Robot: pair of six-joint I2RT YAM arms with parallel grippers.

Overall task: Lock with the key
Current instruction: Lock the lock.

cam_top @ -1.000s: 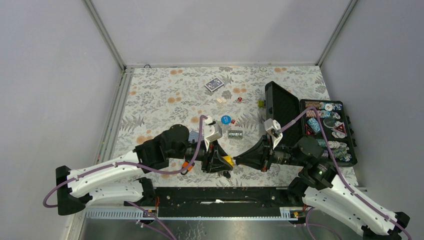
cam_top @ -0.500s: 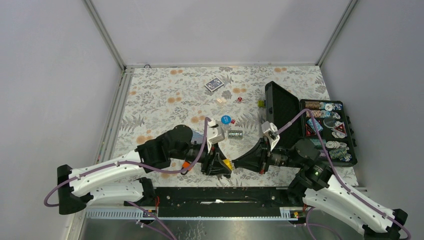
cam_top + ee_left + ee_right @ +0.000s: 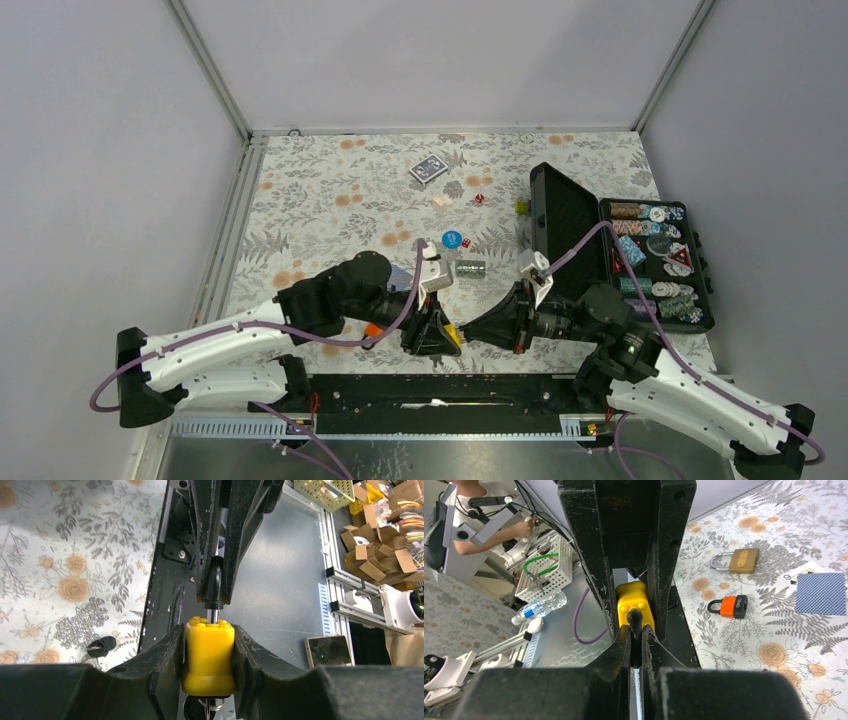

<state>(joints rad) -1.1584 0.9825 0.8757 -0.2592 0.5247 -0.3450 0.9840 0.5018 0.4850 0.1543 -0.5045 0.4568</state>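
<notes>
A yellow padlock [image 3: 210,655] sits clamped between my left gripper's [image 3: 210,647] jaws, keyhole end facing away from the camera. A key with a black head [image 3: 215,582] has its metal shaft in the lock's keyhole. My right gripper [image 3: 636,645] is shut on that black key head [image 3: 635,622], right in front of the yellow padlock [image 3: 630,599]. In the top view the two grippers meet tip to tip at the padlock [image 3: 453,331], near the table's front edge. The shackle is hidden.
An orange padlock [image 3: 729,606], a brass padlock [image 3: 739,560] and a playing card [image 3: 821,586] lie on the floral cloth. A spare black key [image 3: 100,645] lies near the front edge. An open poker chip case [image 3: 655,262] stands at the right, a card deck [image 3: 428,169] at the back.
My right gripper has stayed with the key at the yellow padlock. The gap between the two grippers has hardly changed. My left gripper shifted slightly nearer.
</notes>
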